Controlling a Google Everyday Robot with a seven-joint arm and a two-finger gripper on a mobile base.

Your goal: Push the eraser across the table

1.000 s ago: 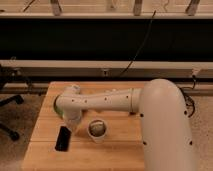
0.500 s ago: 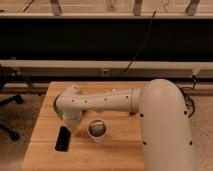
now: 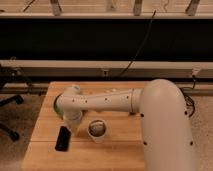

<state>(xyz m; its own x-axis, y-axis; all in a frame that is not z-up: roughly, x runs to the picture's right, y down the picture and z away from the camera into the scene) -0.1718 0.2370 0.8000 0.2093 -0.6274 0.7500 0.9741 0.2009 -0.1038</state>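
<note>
Camera view: gripper (image 3: 73, 127) pointed down at the table (image 3: 120, 145), just beside the eraser (image 3: 63, 138).
The eraser, a flat black rectangular slab, lay on the light butcher-block tabletop near its left front edge. A white paper cup (image 3: 97, 131) stood upright just right of the gripper. The smooth white arm (image 3: 125, 101) reached across from the right. Finger spread could not be told.

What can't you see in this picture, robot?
- The gripper, right beside the eraser: camera view, the wrist above hides its fingers and whether it touches the eraser.
- The green thing at the back left: the arm covers most of it.
- The table's right side: hidden behind the big white arm.
- Inside the paper cup: too blurry to tell.
</note>
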